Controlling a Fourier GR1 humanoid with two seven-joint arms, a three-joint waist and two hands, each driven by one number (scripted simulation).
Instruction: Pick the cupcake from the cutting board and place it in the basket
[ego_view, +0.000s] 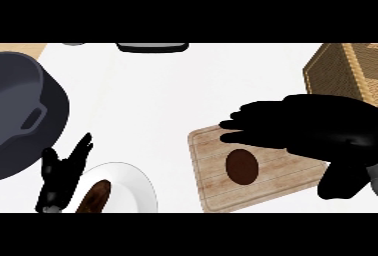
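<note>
A dark brown cupcake (241, 165) sits on the wooden cutting board (218, 192) at the lower middle. My right hand (310, 125) hovers over the board's far right part, fingers stretched leftward just above the cupcake, holding nothing. The woven basket (341, 70) stands at the upper right, partly behind that hand. My left hand (63, 170) rests at the lower left, fingers up and open.
A white plate (136, 182) with a brown item (94, 196) lies at the lower left beside the left hand. A large dark pot (26, 110) fills the left side. A dark object (151, 47) shows at the top edge.
</note>
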